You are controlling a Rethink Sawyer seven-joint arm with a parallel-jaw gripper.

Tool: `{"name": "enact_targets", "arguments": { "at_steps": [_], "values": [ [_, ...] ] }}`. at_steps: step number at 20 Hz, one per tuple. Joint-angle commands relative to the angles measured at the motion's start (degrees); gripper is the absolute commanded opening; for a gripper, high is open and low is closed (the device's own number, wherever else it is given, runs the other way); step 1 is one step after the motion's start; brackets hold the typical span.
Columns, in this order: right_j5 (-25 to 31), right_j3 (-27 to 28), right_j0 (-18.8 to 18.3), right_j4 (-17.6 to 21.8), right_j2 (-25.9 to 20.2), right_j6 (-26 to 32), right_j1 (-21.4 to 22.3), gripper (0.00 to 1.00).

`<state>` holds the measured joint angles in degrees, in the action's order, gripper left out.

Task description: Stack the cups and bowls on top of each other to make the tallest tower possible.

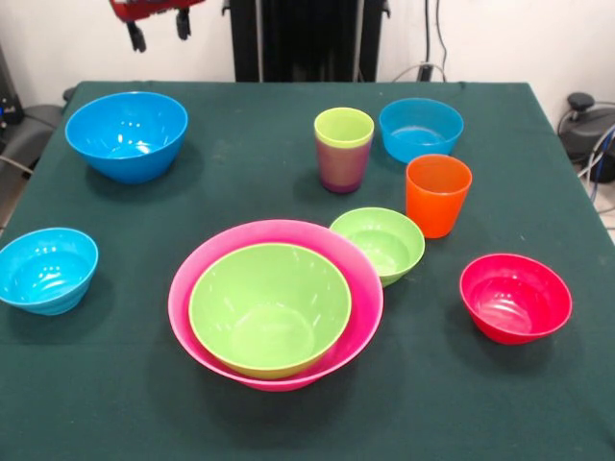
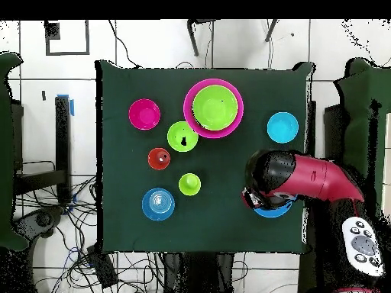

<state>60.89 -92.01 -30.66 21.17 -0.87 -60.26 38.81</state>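
My claw [image 1: 159, 34] hangs above the big blue bowl [image 1: 126, 134]; it's open. The large green bowl [image 1: 269, 307] sits nested in the pink bowl [image 1: 183, 288] on the worktop [image 1: 115, 384].

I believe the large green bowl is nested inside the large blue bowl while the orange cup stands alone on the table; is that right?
Not quite: the large green bowl is nested inside the huge pink bowl, not the large blue bowl, which sits empty. The front view shows this. The orange cup does stand alone.
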Motion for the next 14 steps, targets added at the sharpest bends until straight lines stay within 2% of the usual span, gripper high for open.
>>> {"name": "enact_targets", "arguments": {
  "at_steps": [1,14],
  "values": [
    [-8.5,-4.1,-1.1,-0.1,-3.7,-6.4,-6.9,1.0],
    [-11.8,-3.2,-1.3,0.5,-2.6,-7.2,-9.7,1.0]
  ]
}}
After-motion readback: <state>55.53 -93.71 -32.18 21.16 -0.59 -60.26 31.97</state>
